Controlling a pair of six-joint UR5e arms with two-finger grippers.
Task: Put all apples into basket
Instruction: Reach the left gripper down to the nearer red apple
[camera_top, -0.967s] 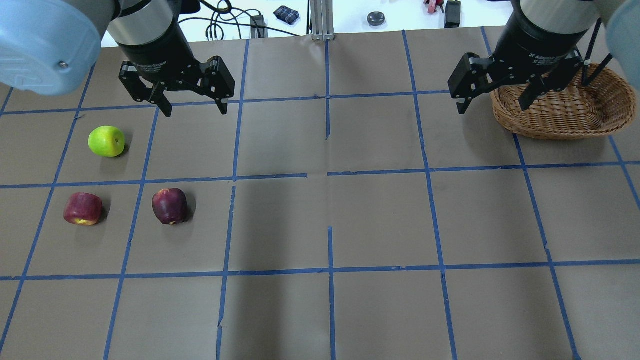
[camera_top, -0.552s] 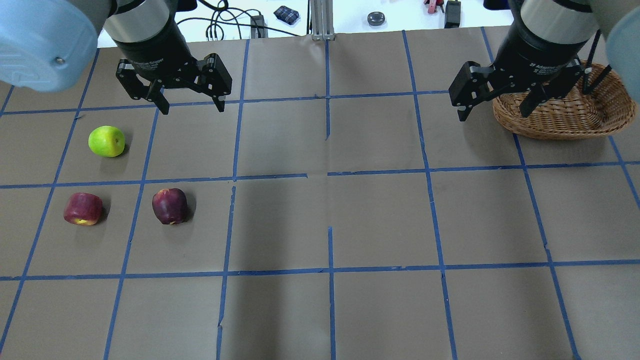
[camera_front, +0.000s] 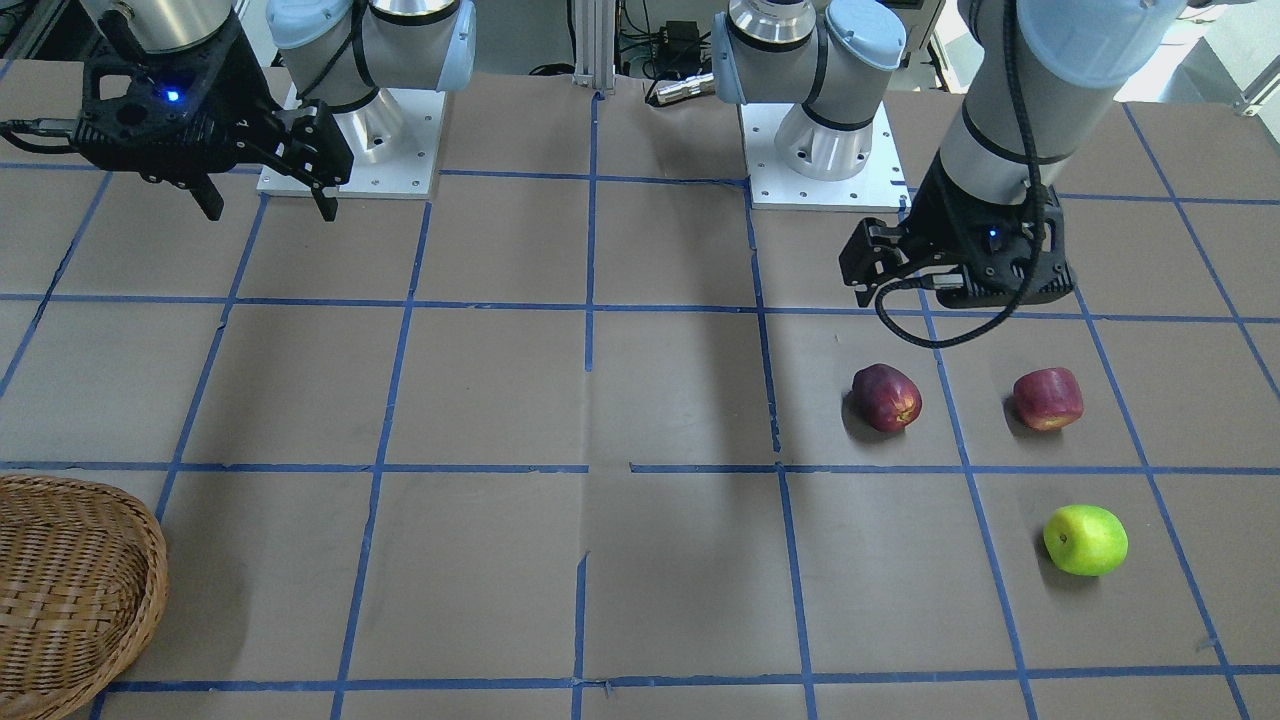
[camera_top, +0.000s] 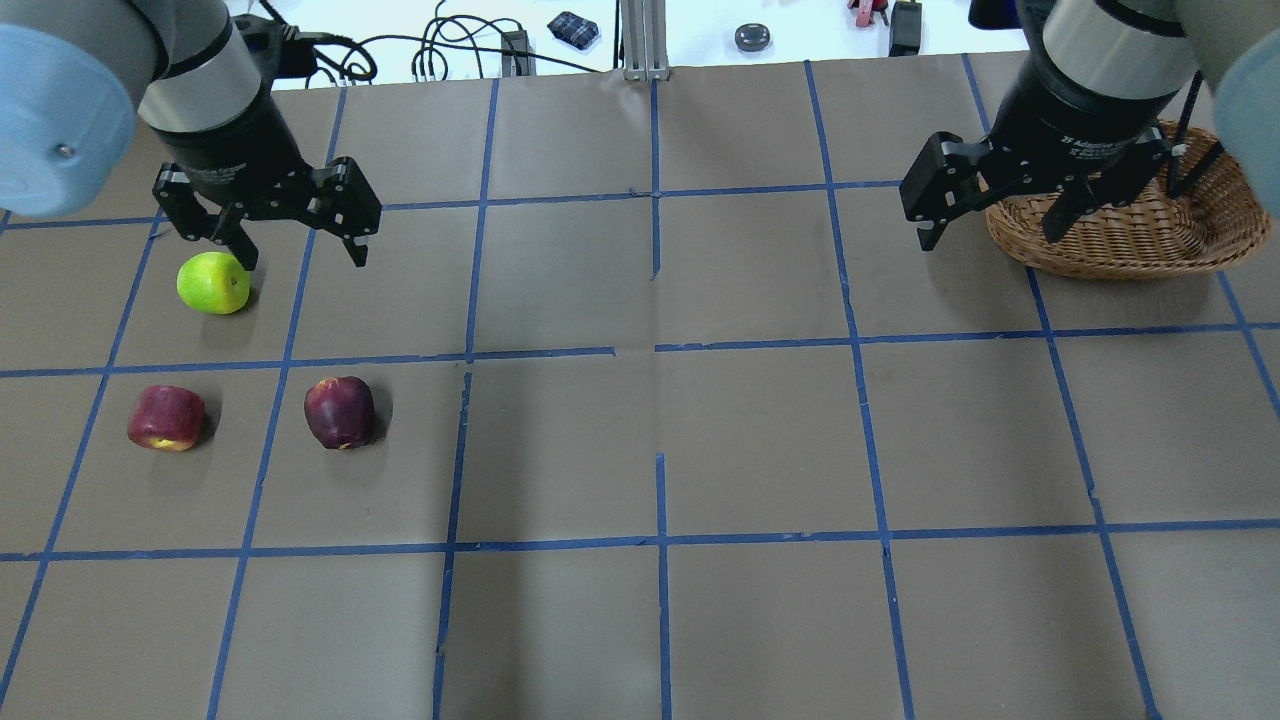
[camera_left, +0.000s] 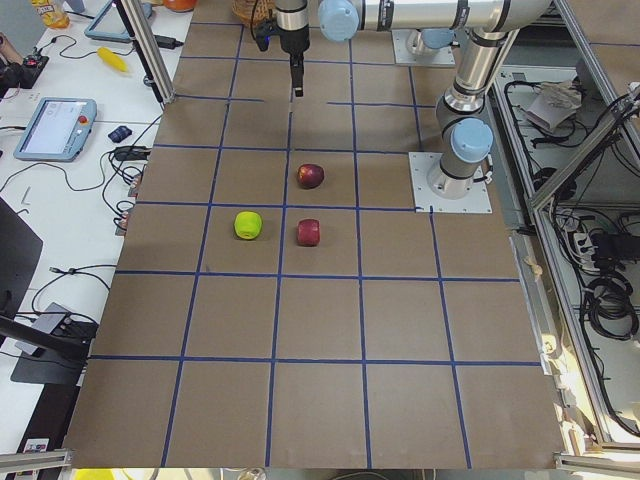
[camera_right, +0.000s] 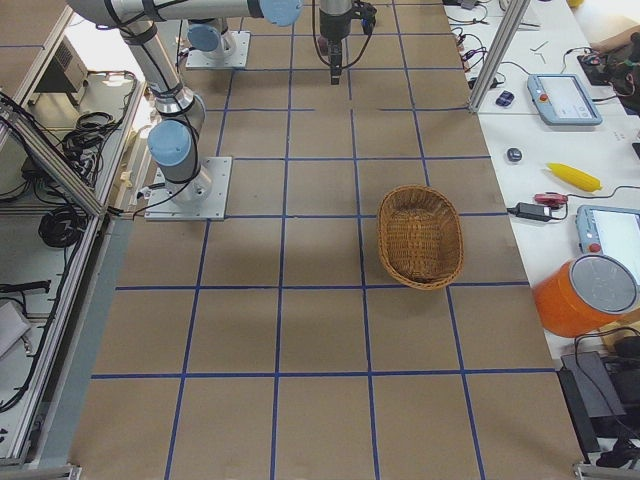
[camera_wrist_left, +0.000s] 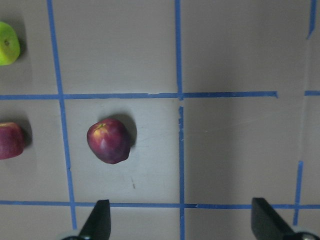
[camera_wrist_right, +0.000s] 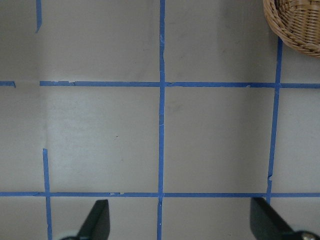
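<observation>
Three apples lie on the table on my left side: a yellow-green apple (camera_top: 213, 283), a dark red apple (camera_top: 166, 417) and a second dark red apple (camera_top: 340, 412). My left gripper (camera_top: 302, 258) is open and empty, hovering high above the table, nearer to me than the apples. The left wrist view shows the second red apple (camera_wrist_left: 109, 141) below, left of the open fingers. The wicker basket (camera_top: 1150, 235) stands at the far right. My right gripper (camera_top: 988, 238) is open and empty, hovering high above the table, well short of the basket.
Brown paper with a blue tape grid covers the table (camera_top: 660, 420). Cables and small items lie beyond the far edge (camera_top: 750, 38). The arm bases (camera_front: 820, 150) stand on the robot's side of the table.
My left gripper has moved left and nearer, still high above the table and well away from the green apple. The right gripper has hardly moved. The apples and basket have not moved.
</observation>
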